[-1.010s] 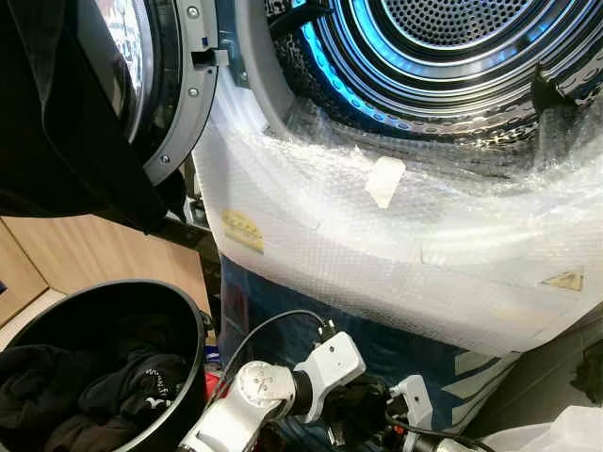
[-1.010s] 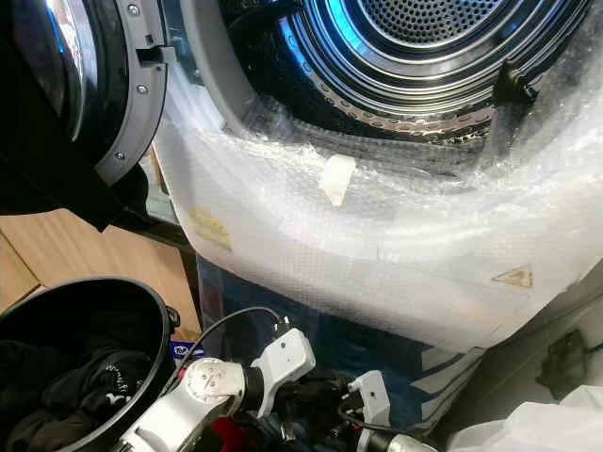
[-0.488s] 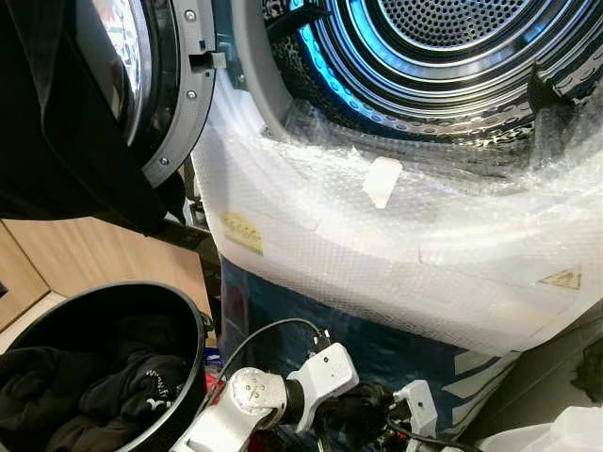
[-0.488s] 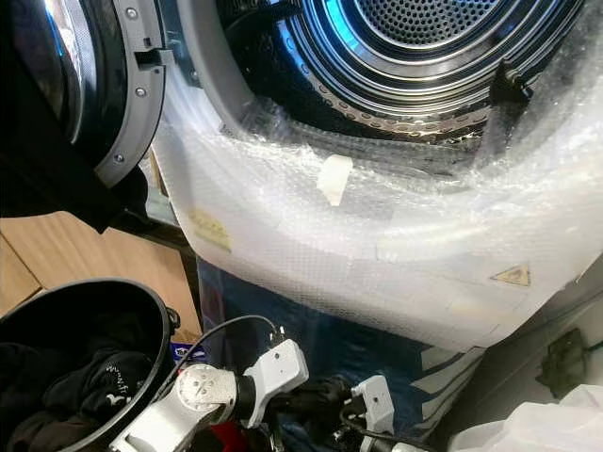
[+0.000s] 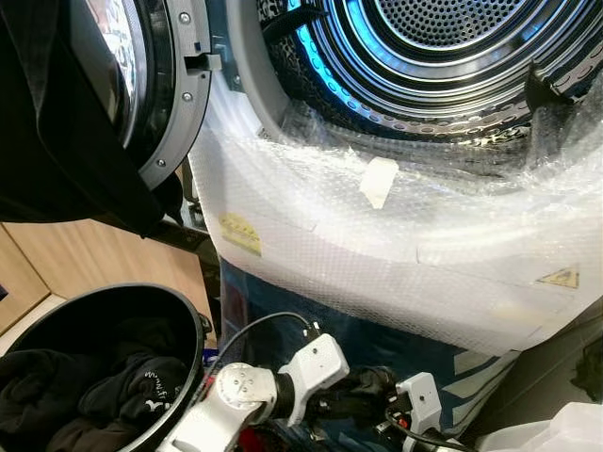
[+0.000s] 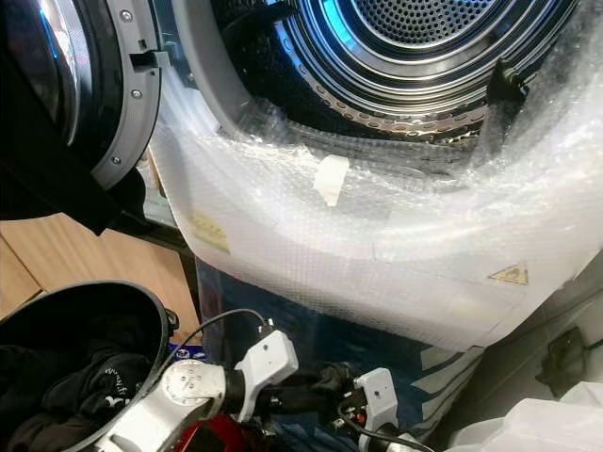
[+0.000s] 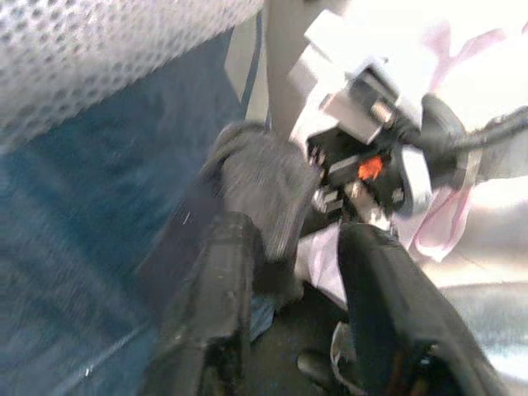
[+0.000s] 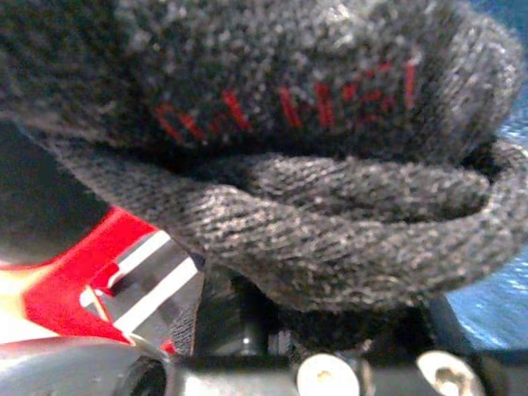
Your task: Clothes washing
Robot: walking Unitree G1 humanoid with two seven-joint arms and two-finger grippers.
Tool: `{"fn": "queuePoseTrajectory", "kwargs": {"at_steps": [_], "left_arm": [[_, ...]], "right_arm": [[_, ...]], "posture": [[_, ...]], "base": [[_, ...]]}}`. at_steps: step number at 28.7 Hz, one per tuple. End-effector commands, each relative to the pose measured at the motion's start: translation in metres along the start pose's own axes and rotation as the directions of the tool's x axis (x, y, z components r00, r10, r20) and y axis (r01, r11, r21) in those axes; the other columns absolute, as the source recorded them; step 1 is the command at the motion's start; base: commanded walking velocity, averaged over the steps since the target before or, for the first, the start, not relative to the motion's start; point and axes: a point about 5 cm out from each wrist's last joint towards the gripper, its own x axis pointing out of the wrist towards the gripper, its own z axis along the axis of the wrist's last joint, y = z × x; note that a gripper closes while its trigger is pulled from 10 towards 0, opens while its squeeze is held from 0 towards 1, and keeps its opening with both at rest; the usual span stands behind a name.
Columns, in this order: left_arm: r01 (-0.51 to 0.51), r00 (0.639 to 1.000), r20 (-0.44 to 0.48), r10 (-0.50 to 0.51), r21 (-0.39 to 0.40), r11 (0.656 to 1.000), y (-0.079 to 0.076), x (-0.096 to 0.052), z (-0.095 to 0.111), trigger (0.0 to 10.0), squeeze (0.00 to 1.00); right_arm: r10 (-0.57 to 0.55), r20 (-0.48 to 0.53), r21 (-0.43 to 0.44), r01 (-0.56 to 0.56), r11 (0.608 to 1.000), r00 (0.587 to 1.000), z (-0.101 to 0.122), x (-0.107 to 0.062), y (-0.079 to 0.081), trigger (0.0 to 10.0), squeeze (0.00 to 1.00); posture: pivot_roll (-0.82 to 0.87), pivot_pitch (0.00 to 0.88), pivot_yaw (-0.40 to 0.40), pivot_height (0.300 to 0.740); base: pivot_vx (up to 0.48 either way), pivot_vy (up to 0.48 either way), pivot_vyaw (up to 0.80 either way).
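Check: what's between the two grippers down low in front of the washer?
A dark grey knitted garment bunched between left gripper and right gripper. Left wrist view shows it best; right wrist view shows it close up, with red lettering.

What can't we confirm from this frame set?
- Left end effector: blurred in the left wrist view; whether its fingers grip the dark knit garment is unclear.
- Right end effector: the garment covers its wrist camera, so finger state is unreadable.
- Black basket: cut off by the eye views' bottom edge; its dark clothes can't be counted.
- Drum: upper part out of frame.
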Motion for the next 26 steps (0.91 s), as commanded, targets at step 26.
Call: {"fn": "queuePoseTrajectory", "kwargs": {"at_steps": [26], "left_arm": [[-0.553, 0.809, 0.166, 0.564, -0.111, 0.826, 0.051, -0.069, 0.024, 10.0, 0.82]], "right_arm": [[-0.043, -0.006, -0.036, 0.043, 0.998, 0.999, -0.004, -0.004, -0.001, 0.0, 0.00]], "posture": [[-0.03, 0.000, 0.009, 0.740]], "base": [[0.000, 0.000, 0.00]]}}
